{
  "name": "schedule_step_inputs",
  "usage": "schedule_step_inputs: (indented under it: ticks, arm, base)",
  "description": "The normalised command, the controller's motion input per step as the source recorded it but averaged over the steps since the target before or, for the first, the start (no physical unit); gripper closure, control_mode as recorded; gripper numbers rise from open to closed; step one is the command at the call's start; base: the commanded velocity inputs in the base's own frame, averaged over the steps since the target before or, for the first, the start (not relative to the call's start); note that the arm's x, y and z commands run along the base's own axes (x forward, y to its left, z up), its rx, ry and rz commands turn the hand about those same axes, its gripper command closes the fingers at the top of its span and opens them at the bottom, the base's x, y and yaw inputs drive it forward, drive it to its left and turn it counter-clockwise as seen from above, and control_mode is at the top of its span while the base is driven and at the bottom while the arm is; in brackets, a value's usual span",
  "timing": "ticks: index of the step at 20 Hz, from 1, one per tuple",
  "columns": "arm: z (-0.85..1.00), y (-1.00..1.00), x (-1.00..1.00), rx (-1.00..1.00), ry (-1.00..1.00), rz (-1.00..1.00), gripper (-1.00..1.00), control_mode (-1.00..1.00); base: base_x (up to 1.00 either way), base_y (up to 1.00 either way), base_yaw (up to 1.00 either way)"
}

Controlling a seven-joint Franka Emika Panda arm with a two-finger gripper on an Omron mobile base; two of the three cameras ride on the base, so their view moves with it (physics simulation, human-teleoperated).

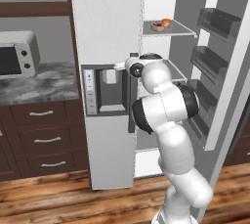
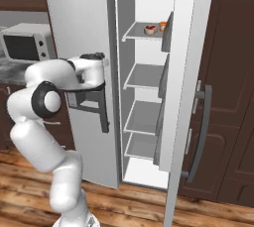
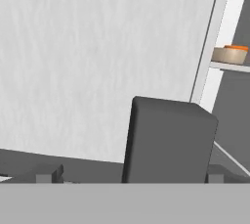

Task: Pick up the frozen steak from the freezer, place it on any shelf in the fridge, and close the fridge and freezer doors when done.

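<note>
Because the freezer door (image 1: pixel 107 22) stands shut across its compartment, we cannot tell where the frozen steak lies behind it. Set into this door we see the grey dispenser recess (image 1: pixel 110 88), and along the door's right edge runs its dark bar handle (image 3: pixel 168 140). At the top end of that handle sits the gripper (image 3: pixel 132 174), its two fingertips (image 3: pixel 49 173) spread wide with the bar between them; the left tip stands clear of the bar, the right one just beside it, and we cannot tell whether that one touches. Right of the freezer door the fridge (image 2: pixel 144 77) is open, its broad pale shelves bare except the top one, where two small bowls (image 1: pixel 158 26) sit together, one of them orange-rimmed. Farther right of the freezer door the fridge door (image 2: pixel 183 72) swings out toward us, showing dark inner bins (image 1: pixel 217 22) on its inside face and a curved grey handle (image 2: pixel 201 132) on its outside. Left of the freezer door we see a grey microwave (image 1: pixel 17 54) on a marbled counter (image 1: pixel 44 83), with dark wooden drawers (image 1: pixel 44 140) below it.
</note>
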Motion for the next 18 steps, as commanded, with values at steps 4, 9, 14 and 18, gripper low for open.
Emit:
schedule_step_inputs:
  ticks: [4, 9, 14, 18]
  arm:
    - [1.0, 0.02, 0.04, 0.0, -0.07, -0.02, -1.0, -1.0]
    - [1.0, 0.05, 0.0, 0.0, -0.16, 0.0, -1.0, -1.0]
    - [1.0, 0.0, -0.14, 0.0, -0.13, 0.0, -1.0, -1.0]
    - [1.0, 0.0, -0.99, 0.0, 0.0, 0.0, -1.0, -1.0]
  base:
    - [0.0, 0.0, 0.0]
    - [0.0, 0.0, 0.0]
    - [0.0, 0.0, 0.0]
    - [0.0, 0.0, 0.0]
